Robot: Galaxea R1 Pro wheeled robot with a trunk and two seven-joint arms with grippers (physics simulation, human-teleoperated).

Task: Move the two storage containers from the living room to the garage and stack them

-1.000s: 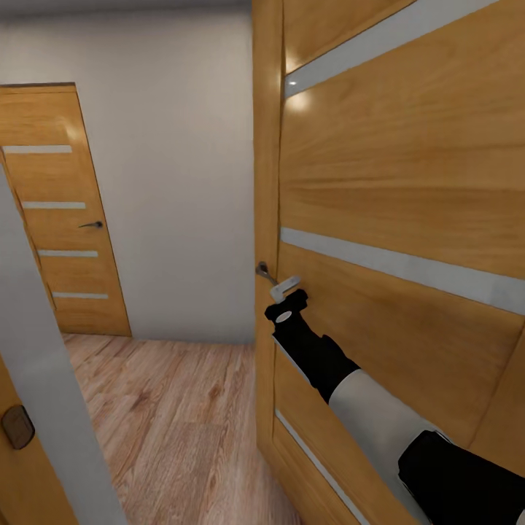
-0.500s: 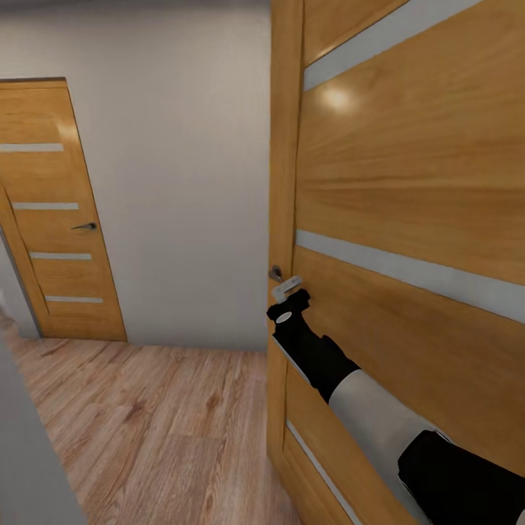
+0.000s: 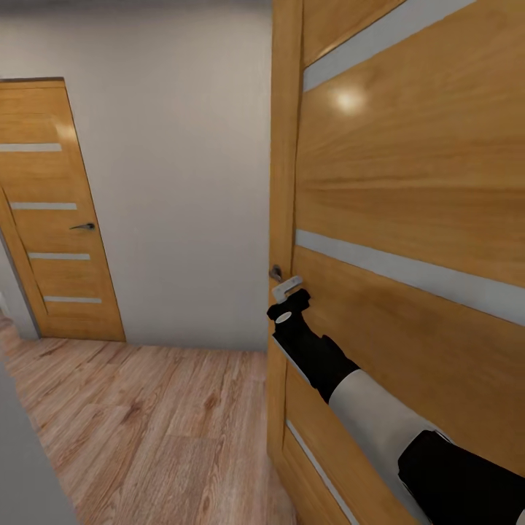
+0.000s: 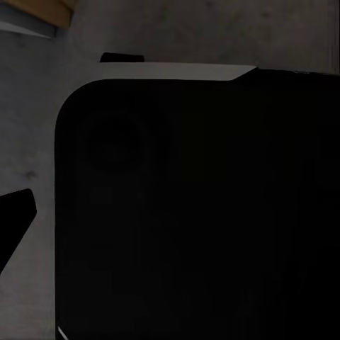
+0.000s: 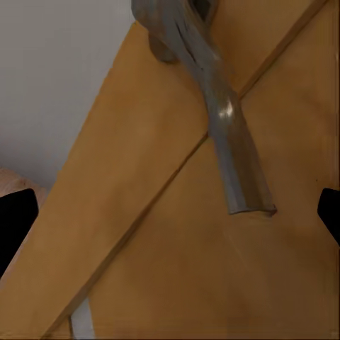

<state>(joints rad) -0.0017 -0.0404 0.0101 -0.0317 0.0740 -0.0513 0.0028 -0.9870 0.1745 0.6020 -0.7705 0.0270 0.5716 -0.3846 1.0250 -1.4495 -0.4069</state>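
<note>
Your right tool (image 3: 289, 290) sits at the edge of the open honey-coloured door (image 3: 408, 189), right by its metal lever handle (image 5: 212, 113). In the right wrist view the two dark fingertips (image 5: 14, 223) stand wide apart, with the curved grey lever between them and touching neither. The door leaf is smooth wood grain crossed by pale frosted strips, and its edge stands upright just beside your arm. To the left of that edge you have open passage: light wood-plank flooring (image 3: 146, 430) runs to a plain pale wall (image 3: 182, 182) and a second, closed door (image 3: 51, 219) of the same make. Your left tool (image 4: 18, 219) shows one dark fingertip beside a black housing; whether it is spread or closed cannot be told.
</note>
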